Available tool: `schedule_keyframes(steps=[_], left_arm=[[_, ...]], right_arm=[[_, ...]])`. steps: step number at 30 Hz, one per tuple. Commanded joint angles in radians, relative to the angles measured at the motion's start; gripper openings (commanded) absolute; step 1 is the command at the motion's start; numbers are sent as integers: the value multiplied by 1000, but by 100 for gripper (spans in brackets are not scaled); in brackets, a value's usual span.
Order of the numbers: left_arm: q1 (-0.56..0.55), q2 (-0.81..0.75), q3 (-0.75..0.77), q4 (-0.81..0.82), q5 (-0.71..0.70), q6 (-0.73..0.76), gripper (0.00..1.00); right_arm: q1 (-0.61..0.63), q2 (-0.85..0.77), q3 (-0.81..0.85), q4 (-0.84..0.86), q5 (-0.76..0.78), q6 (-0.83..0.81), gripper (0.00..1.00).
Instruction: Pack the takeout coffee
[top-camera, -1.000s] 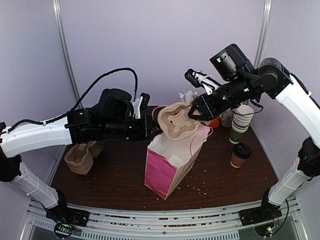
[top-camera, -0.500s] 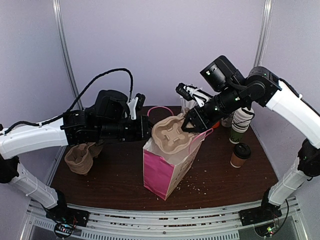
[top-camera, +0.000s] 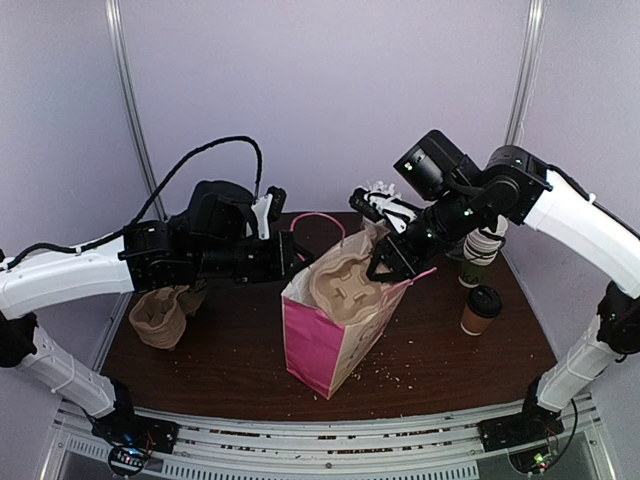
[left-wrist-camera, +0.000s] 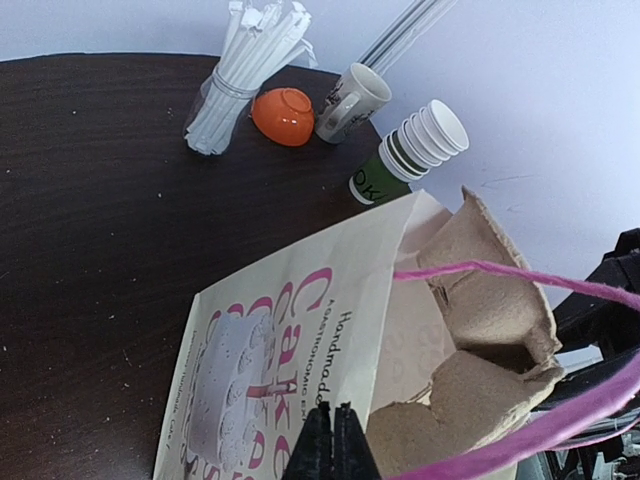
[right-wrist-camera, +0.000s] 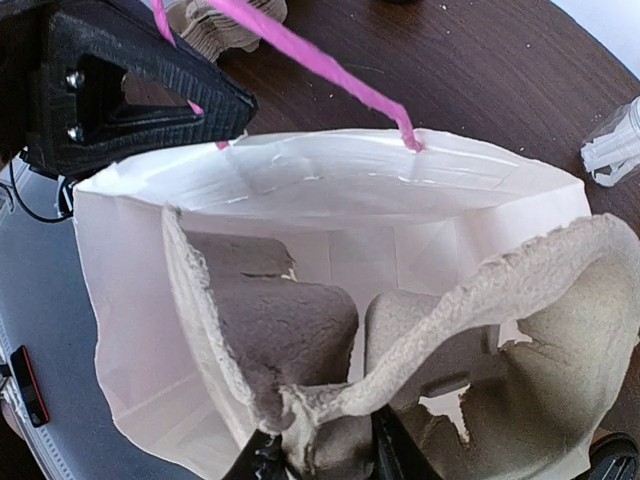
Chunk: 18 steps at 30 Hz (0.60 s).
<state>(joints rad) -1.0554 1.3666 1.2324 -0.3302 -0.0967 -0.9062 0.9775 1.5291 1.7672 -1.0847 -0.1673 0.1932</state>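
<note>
The takeout coffee (top-camera: 481, 308), a brown cup with a black lid, stands on the table at the right, apart from both grippers. A pink-and-white paper bag (top-camera: 325, 340) stands open in the middle. My left gripper (top-camera: 298, 256) is shut on the bag's rim (left-wrist-camera: 300, 330), fingertips together in the left wrist view (left-wrist-camera: 331, 440). My right gripper (top-camera: 385, 262), part open, holds the edge of a moulded pulp cup carrier (top-camera: 345, 285). The carrier (right-wrist-camera: 290, 320) hangs tilted, partly inside the bag's mouth (right-wrist-camera: 330, 180).
A stack of white-and-green paper cups (top-camera: 483, 245) stands behind the coffee. A mug (left-wrist-camera: 352, 98), an orange bowl (left-wrist-camera: 283, 115) and a holder of straws (left-wrist-camera: 245, 70) sit at the back. More pulp carriers (top-camera: 160, 315) are piled at the left. Crumbs dot the dark table (top-camera: 450, 360).
My right gripper has carried the cup carrier down and to the left, from above the bag into its mouth. The left gripper and bag top shifted slightly left.
</note>
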Motion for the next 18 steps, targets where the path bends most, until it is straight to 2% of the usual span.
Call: schedule_keyframes(steps=[1,18], left_arm=[[5,-20,5,0,-27,21,0],[5,-20,-1,3,-22,21,0]], right_arm=[[13,-32,-32,-28,-21,-8,26],[44,68,-45,45,-77,-5,26]])
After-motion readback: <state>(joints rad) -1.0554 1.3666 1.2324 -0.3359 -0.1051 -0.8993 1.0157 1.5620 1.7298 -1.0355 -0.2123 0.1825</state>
